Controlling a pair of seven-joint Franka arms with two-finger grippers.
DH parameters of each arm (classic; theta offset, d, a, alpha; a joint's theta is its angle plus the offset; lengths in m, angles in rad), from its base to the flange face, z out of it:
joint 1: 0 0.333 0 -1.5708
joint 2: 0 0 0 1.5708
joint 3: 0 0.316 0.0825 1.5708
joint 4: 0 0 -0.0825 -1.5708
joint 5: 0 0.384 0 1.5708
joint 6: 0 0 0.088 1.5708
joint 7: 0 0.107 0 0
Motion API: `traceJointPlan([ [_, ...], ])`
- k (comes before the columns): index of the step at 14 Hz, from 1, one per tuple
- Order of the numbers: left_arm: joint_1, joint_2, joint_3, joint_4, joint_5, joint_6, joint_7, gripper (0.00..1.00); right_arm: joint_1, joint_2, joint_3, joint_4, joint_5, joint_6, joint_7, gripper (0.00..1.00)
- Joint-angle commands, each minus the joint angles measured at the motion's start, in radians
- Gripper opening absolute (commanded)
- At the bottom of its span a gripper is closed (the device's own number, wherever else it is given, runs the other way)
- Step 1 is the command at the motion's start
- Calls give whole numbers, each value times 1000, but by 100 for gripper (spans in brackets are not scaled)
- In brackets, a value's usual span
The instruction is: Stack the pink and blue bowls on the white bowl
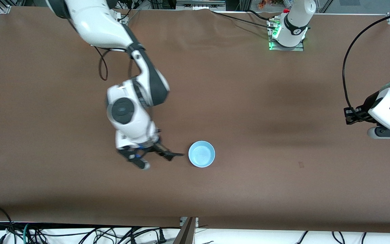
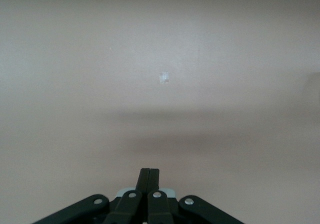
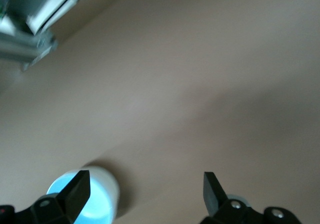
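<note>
The blue bowl [image 1: 201, 154] sits upright on the brown table [image 1: 249, 101], about midway between the two arms' ends and toward the front camera's edge. From above only its pale blue inside and rim show. In the right wrist view its outer wall looks white below the blue [image 3: 85, 196], so something white may sit under it, but whether that is the white bowl cannot be told. No pink bowl can be made out in any view.

The right gripper [image 1: 161, 161] hangs high above the table near the blue bowl, on the side toward the right arm's end of the table. Its fingers stand wide apart and hold nothing. One fingertip [image 1: 176, 155] points at the bowl's rim in the front view, but is well above it. In the right wrist view the two black fingers [image 3: 212, 189] spread across the frame, with the bowl showing past one of them.

The left gripper [image 2: 149, 175] waits at the left arm's end of the table, well apart from the bowl. Its fingers are pressed together with nothing between them, over bare table. A small pale mark [image 2: 164, 78] lies on the table ahead of it.
</note>
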Motion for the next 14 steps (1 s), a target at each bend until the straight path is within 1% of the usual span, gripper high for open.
traceJointPlan([
  [1,24,-63,-4,-66,-18,9,23,2,-101,-102,12,-40,1,-146,-175,100],
  [2,24,-65,-4,-81,-18,11,23,2,-144,-148,12,-69,18,-198,-247,100],
  [3,22,-65,-4,-85,-26,16,23,2,-185,-214,12,-124,30,-229,-315,100],
  [5,22,-64,-4,-86,-43,28,23,2,-233,-368,3,-285,30,-259,-433,100],
  [7,16,-61,-5,-86,-47,37,23,2,-239,-505,-54,-431,21,-266,-523,100],
  [9,9,-61,-7,-86,-47,39,22,5,-241,-628,-100,-552,12,-288,-609,100],
  [10,7,-61,-8,-86,-49,39,22,5,-241,-679,-111,-583,-18,-314,-639,100],
  [12,7,-56,-22,-86,-49,39,20,6,-242,-737,-123,-599,-83,-375,-654,100],
  [13,7,-56,-22,-85,-49,40,19,6,-250,-772,-116,-625,-104,-378,-665,100],
  [14,13,-59,-22,-82,-46,39,16,9,-276,-805,-82,-655,-133,-374,-671,100],
])
